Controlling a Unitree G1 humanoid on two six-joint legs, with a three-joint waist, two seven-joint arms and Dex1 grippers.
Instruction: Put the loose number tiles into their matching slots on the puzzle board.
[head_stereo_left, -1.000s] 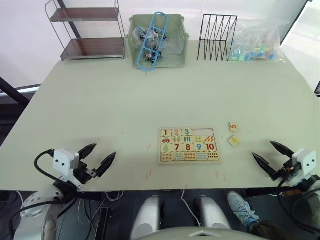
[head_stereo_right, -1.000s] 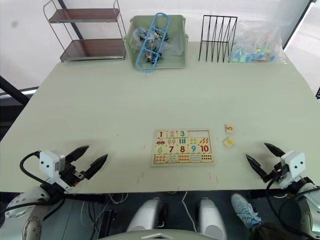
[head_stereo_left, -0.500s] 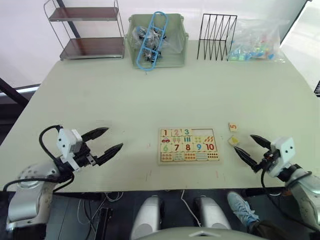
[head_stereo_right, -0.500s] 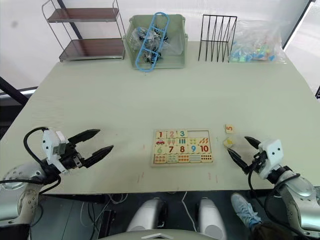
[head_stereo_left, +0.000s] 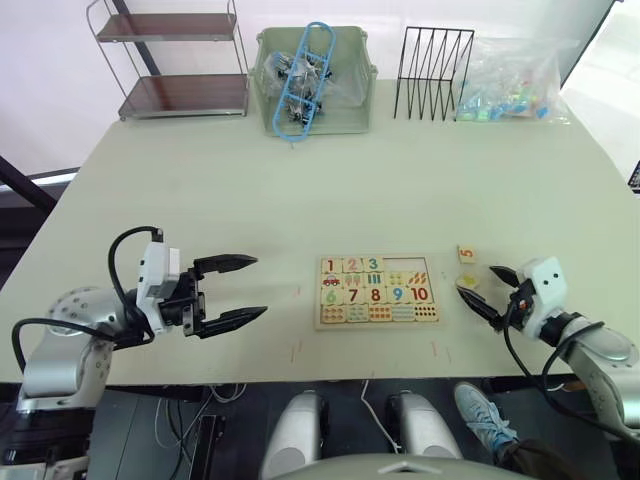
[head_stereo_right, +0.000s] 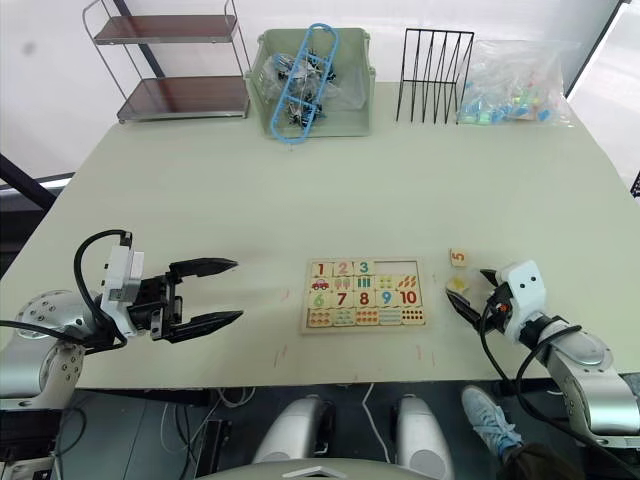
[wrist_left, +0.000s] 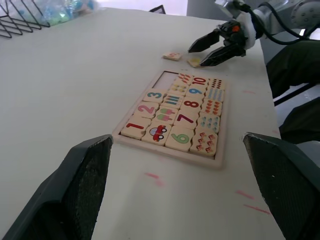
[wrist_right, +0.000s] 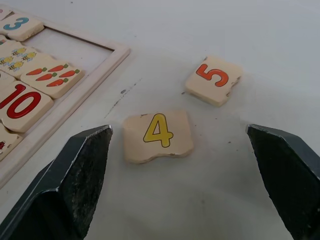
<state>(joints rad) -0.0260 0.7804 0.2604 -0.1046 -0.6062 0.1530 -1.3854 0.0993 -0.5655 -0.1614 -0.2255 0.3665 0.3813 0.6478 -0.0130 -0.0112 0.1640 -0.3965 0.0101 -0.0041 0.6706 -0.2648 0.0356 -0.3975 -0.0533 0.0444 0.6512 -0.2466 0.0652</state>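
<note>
board near table's front edge, tiles 1 to 3 in its top row. right of board, tile 4, with tile 5 just behind. at table's back, left to right: shelf, bin, wire rack, bag.

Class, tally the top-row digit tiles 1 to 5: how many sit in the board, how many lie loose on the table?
Pale-wood digit tiles seated in the wooden puzzle board (1, 2, 3): 3
Loose pale-wood digit tiles on the table (4, 5): 2
Total: 5
</note>
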